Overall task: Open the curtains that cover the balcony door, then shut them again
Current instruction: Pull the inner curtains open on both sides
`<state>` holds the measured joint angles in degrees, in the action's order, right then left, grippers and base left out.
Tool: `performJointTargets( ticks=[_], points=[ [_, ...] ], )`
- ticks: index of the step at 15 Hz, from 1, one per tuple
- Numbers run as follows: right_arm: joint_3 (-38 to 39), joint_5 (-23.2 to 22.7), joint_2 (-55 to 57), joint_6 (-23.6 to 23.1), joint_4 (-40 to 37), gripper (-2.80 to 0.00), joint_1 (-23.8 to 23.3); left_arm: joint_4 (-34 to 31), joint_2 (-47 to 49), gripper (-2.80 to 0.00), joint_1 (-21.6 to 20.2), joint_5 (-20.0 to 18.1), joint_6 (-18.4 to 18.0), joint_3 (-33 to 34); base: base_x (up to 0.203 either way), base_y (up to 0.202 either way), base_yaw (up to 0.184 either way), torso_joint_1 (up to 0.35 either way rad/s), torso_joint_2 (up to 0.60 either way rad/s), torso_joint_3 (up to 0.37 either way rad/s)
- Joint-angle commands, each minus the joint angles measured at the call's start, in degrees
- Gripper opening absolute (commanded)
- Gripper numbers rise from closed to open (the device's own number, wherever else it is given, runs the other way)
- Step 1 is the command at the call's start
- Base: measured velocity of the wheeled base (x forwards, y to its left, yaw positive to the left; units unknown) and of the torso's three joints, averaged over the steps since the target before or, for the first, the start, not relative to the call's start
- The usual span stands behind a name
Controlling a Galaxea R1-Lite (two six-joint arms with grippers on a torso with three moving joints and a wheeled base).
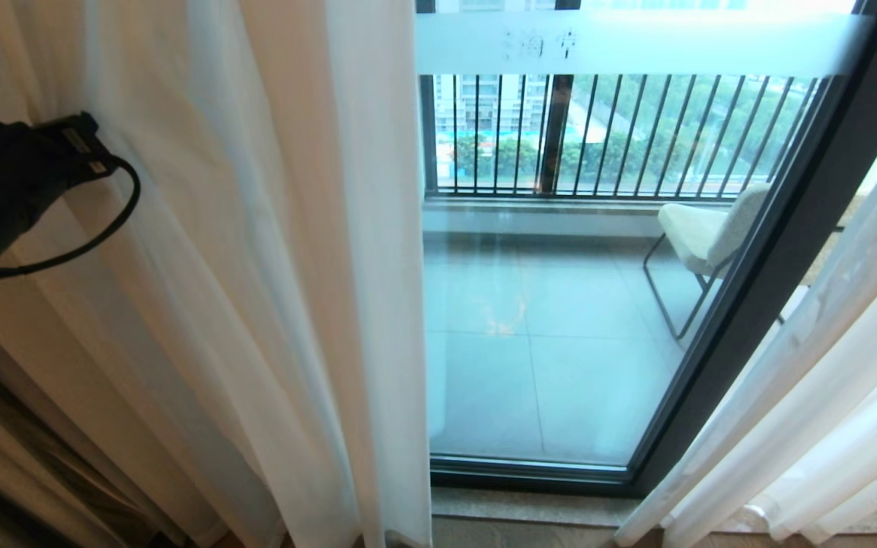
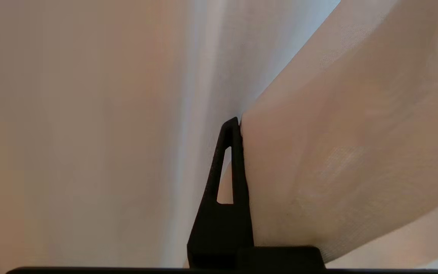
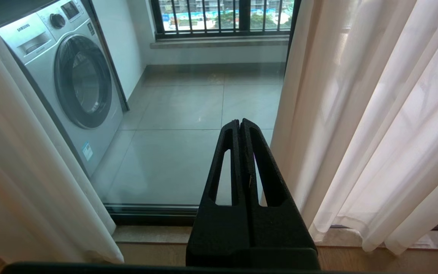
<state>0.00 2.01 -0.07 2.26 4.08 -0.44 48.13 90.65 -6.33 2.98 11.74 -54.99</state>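
Two sheer pleated curtains [image 1: 294, 266]

You see curtains [image 1: 279, 251]: sheer white cloth, fine weave, soft matt pleats. Balcony door [image 1: 545, 335]: smooth glossy glass, frosted band, matt black metal frame. Your right gripper [image 3: 240, 122]: matt black plastic, grainy. Washing machine [image 3: 67, 76]: silvery satin front, glossy glass porthole. Balcony floor [image 3: 188, 114]: smooth grey tile.

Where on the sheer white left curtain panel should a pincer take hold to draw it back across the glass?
Pinch the sheer white left curtain panel at its hemmed vertical inner edge, coming from the room side: the edge hangs straight, free, and doubled, firmer than the loose pleats.
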Motion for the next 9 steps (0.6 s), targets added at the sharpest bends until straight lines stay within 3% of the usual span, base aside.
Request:
performJointTargets(
  ticks=[1,9],
  points=[
    [0.0,0.0,0.1,0.0,0.1,-2.80,0.0,0.3,-0.1,-2.80,-3.1,-0.9,0.3,-0.4,0.000,0.000,0.000,0.000,0.00,0.000],
    [0.0,0.0,0.1,0.0,0.0,-2.80,0.0,0.3,0.8,-2.80,-15.5,-7.6,4.4,-0.8,0.000,0.000,0.000,0.000,0.00,0.000]
  ],
)
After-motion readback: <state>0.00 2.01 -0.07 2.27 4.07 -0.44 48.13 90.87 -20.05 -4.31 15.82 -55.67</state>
